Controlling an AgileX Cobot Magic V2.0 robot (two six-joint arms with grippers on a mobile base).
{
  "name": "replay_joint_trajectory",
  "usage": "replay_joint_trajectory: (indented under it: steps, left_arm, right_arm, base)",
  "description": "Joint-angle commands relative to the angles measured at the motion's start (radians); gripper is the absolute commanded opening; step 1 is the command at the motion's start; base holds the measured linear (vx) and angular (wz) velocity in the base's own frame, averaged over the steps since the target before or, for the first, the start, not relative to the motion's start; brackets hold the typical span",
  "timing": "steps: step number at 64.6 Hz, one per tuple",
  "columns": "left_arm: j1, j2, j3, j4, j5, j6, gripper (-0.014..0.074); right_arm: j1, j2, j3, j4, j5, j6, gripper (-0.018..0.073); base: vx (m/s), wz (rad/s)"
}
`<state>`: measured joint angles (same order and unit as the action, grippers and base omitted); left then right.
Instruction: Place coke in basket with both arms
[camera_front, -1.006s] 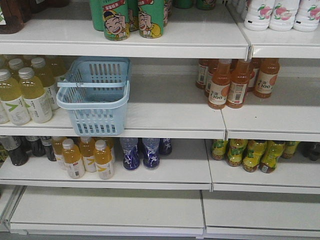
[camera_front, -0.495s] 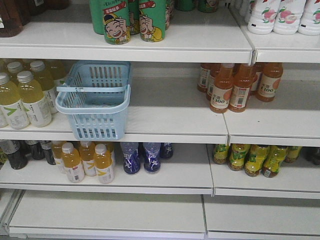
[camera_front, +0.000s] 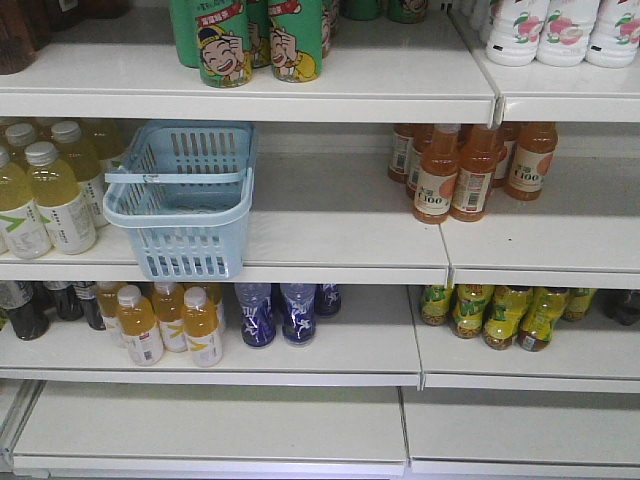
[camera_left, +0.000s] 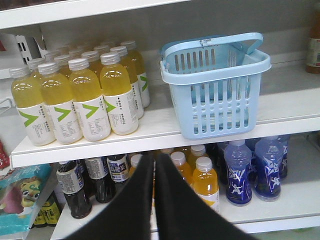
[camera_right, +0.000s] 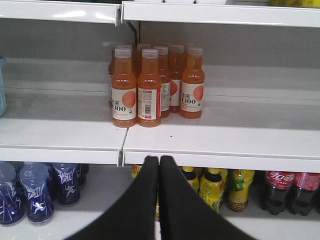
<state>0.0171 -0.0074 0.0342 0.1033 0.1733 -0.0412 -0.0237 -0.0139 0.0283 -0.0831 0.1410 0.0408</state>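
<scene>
Because the coke (camera_right: 278, 186) stands upright back from the lower shelf's (camera_right: 90, 225) front edge, down-right of the right claw (camera_right: 159, 161), that arm is nearer; it and the left claw (camera_left: 154, 160) are pressed together, empty.

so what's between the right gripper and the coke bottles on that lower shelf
In the right wrist view, yellow drink bottles stand between the shut right gripper and the coke bottles.
</scene>
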Motion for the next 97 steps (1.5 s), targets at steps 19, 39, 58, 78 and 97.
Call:
replay_joint_trajectory:
  steps: [19, 39, 58, 78, 97]
  left_arm:
    - [0.000, -0.020, -0.001, 0.001, -0.072, -0.001, -0.0006]
    - [0.000, -0.020, -0.001, 0.001, -0.071, -0.001, -0.0006]
    - [0.000, 0.004, -0.097, -0.001, -0.159, -0.092, -0.0006]
    - [0.000, 0.377, -0.431, 0.000, -0.079, -0.099, -0.0006]
    - [0.000, 0.602, -0.501, -0.001, -0.102, -0.110, -0.0006]
  right_arm:
    - [-0.003, -0.014, 0.011, -0.002, -0.078, -0.004, -0.0010]
    - [-0.003, -0.014, 0.011, -0.002, -0.078, -0.004, -0.0010]
    - [-0.003, -0.014, 0.011, -0.002, -0.078, -0.004, -0.0010]
    - [-0.003, -0.014, 0.011, -0.002, -0.078, -0.004, -0.0010]
    - [-0.003, -0.014, 0.011, -0.002, -0.078, -0.004, -0.0010]
  base:
    - [0.00, 0.00]
    - [0.00, 0.00]
    - [0.00, 0.00]
    - [0.00, 0.00]
    - [0.00, 0.00]
